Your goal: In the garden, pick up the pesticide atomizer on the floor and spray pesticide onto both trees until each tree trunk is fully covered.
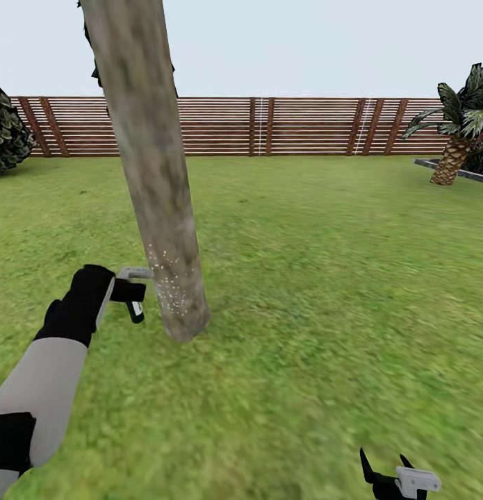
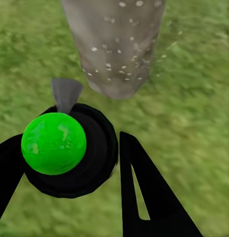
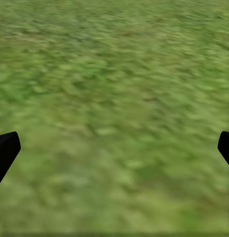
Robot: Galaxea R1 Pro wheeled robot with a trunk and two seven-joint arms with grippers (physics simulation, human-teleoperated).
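Holding the pesticide atomizer (image 1: 135,305) in your left gripper (image 1: 127,292), fingers clamped on its black body, you have it just beside the tree trunk (image 1: 152,173) near its base, at about 9 o'clock of the trunk. White droplets (image 1: 170,288) speckle the lower bark. In the left wrist view the cap (image 2: 54,143) renders bright green. Your right gripper (image 1: 388,472) hangs over the grass (image 1: 324,278) at 5 o'clock, fingers spread wide apart. 1 wooden fence (image 1: 269,126) runs behind.

The trunk (image 1: 158,208) stands right in front of the left gripper (image 1: 133,295). Open grass (image 1: 324,278) lies all around the right gripper (image 1: 387,465).
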